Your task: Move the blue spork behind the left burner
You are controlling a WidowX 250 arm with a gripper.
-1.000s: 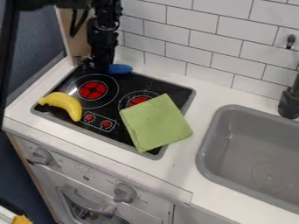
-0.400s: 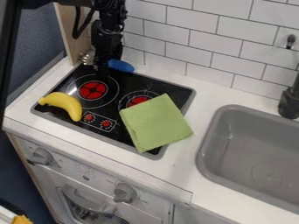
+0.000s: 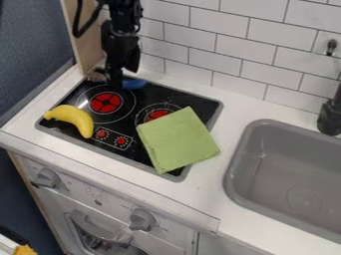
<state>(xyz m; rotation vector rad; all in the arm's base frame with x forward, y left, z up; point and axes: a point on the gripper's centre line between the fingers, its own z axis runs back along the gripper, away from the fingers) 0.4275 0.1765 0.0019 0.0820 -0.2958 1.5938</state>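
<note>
You have one white counter (image 3: 230, 134) before a white tiled wall (image 3: 220, 37), with one grey sink (image 3: 233, 172) on the right. The oven front (image 3: 93, 201) bears small markings you can't read, plus two grey knobs (image 3: 142, 219). One black cooktop (image 3: 70, 97) shows you two red burners (image 3: 105, 102) and two small red dials (image 3: 101, 133). One folded green cloth (image 3: 177, 139) partly covers the right burner; one yellow banana (image 3: 72, 118) lies at the cooktop's left edge. Your one black gripper (image 3: 115, 79) hangs over the back left; it is apart and not clamped on anything. Behind the left burner you see the blue spork (image 3: 135, 83), partly hidden by the gripper.
</note>
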